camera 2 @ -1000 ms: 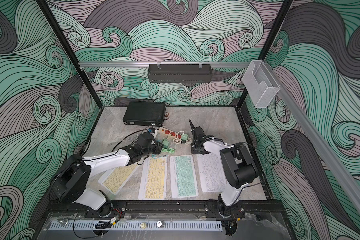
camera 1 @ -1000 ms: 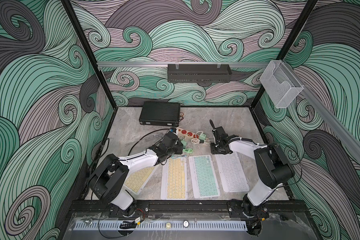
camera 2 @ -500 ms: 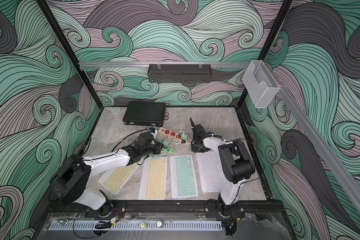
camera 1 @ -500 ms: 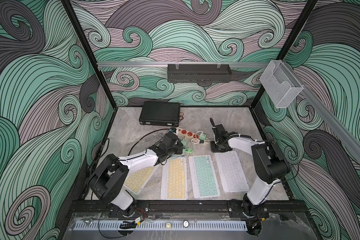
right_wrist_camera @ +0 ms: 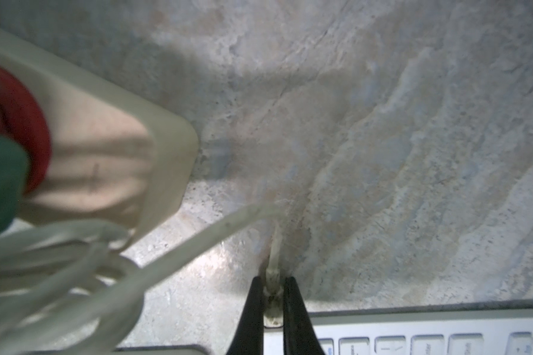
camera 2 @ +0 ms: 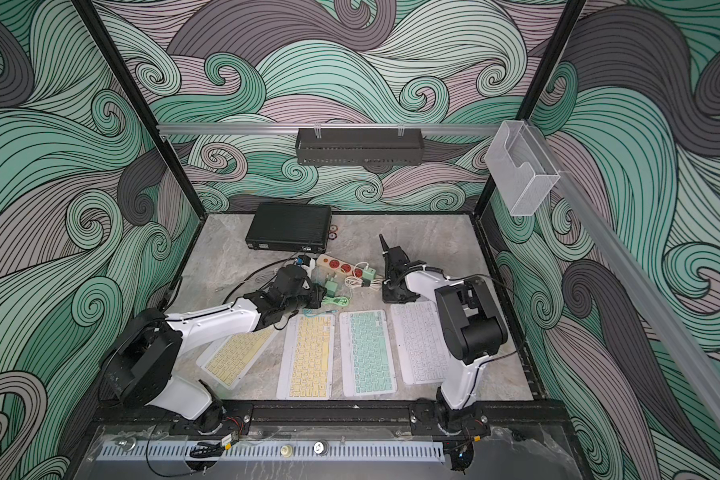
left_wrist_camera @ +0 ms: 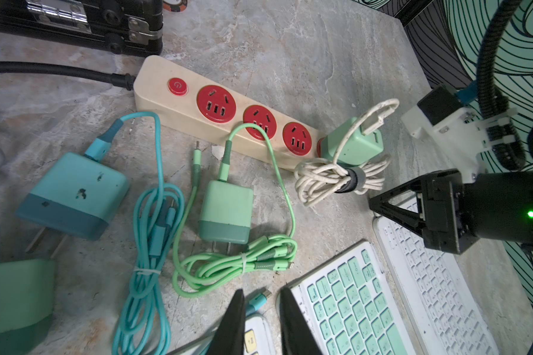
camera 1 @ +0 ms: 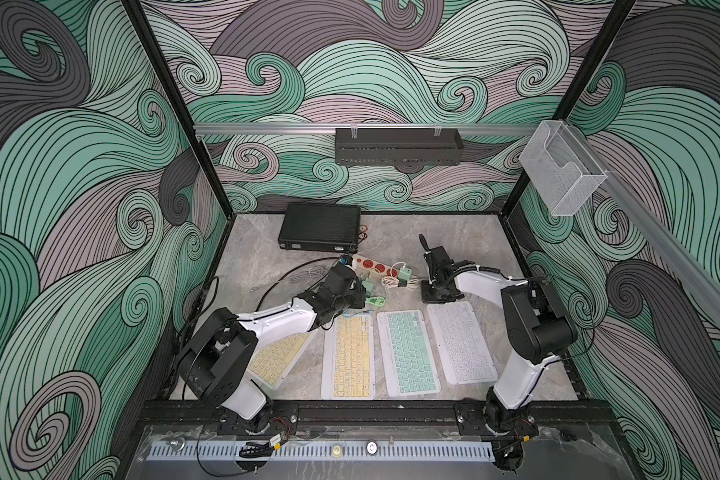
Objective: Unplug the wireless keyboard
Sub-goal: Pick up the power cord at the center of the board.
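Now the right gripper [right_wrist_camera: 273, 281] is clamped on the white plug [right_wrist_camera: 273, 310] at the far edge of the white keyboard [camera 1: 460, 343]. Left gripper [left_wrist_camera: 262, 292] hangs slightly parted over the yellow keyboard [camera 1: 348, 357], holding nothing.

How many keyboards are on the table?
4, in a front row: an angled yellow keyboard partly under the left arm, a straight yellow keyboard, a green keyboard, a white keyboard. None seems hidden.
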Robot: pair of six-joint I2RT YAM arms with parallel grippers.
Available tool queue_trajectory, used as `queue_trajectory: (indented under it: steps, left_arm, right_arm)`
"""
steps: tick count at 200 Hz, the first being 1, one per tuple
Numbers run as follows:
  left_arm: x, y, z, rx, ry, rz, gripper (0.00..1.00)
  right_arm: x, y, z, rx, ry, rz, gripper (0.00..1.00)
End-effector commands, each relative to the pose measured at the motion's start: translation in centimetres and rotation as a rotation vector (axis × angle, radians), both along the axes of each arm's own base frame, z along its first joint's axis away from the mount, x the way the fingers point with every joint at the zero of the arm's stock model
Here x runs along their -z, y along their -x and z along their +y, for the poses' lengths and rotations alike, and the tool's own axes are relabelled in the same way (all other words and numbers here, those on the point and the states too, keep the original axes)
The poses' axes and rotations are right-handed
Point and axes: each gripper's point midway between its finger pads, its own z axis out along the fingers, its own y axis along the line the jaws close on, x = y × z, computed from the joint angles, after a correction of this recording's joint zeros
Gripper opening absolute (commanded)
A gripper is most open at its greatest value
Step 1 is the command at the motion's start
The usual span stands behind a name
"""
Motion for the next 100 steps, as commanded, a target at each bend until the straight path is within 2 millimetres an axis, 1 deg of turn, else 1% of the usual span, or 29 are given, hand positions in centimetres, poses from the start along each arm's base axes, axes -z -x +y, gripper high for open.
queue_trajectory:
  steps: [1,22,35,48,84,100]
  left_arm:
    - [-1.6,0.1,-0.3,0.003,0.028,-0.020,0.23]
    - [-1.8,0.2,-0.2,-0.001,0.042,-0.023,0.23]
    - [-1.9,0.3,-0.4,0.002,0.053,-0.020,0.23]
    - [-1.7,0.3,-0.4,0.003,0.058,-0.014,0.22]
    - [-1.9,0.4,-0.8,0.010,0.084,-0.006,0.22]
    - [-2.0,0.5,-0.8,0.011,0.087,-0.008,0.22]
  right_arm:
    - [1.1,1.2,-0.3,0.053,-0.013,0.068,0.00]
    - [0.0,1.0,0.1,0.087,-0.044,0.063,0.00]
    - [-0.9,0.7,0.8,0.101,-0.088,0.048,0.00]
    - [-1.7,0.5,1.0,0.113,-0.103,0.036,0.00]
    - [-2.8,-0.4,0.7,0.089,-0.084,-0.025,0.00]
    - [-3.6,-0.8,0.3,0.080,-0.069,-0.085,0.00]
